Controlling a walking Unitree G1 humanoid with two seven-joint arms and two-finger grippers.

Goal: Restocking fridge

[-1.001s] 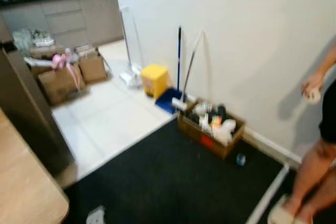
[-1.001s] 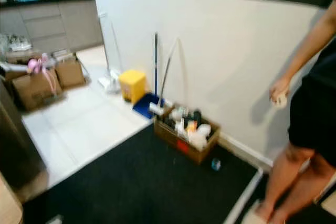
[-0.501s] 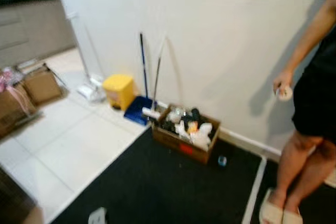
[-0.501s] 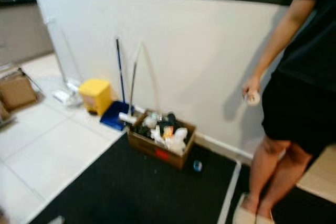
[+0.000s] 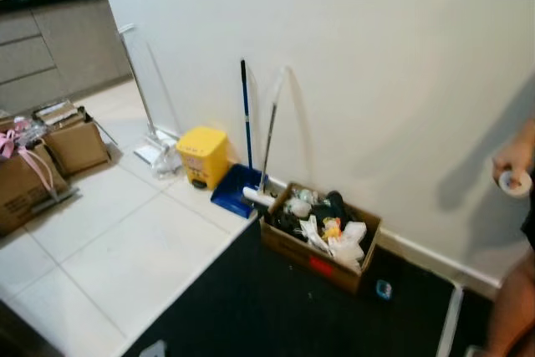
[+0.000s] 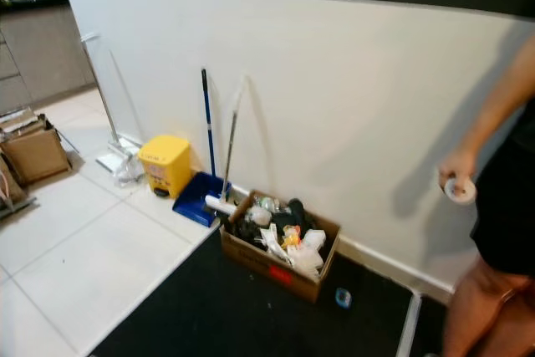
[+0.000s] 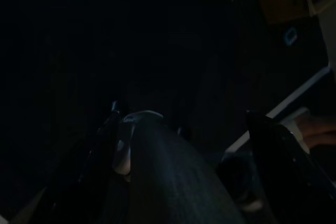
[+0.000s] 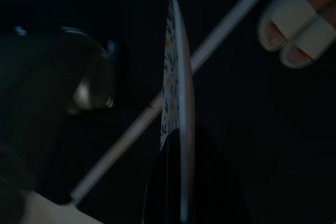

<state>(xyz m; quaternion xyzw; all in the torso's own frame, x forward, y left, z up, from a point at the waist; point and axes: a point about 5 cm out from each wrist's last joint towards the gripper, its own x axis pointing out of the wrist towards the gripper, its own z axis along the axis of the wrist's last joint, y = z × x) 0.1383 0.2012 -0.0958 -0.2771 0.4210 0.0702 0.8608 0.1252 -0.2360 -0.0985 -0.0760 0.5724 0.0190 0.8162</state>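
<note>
Plate [image 8: 176, 103] seemingly clamped edge-on in right jaws, left jaws' state unclear, cardboard box [image 5: 322, 236] by wall.

Cluttered cardboard box [image 5: 322, 236] beside yellow bin [image 5: 203, 155], blue dustpan [image 5: 234, 191].

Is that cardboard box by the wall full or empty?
Full. The open cardboard box is heaped to its rim with white, dark and orange items. It stands on the black mat beside the blue dustpan.
</note>
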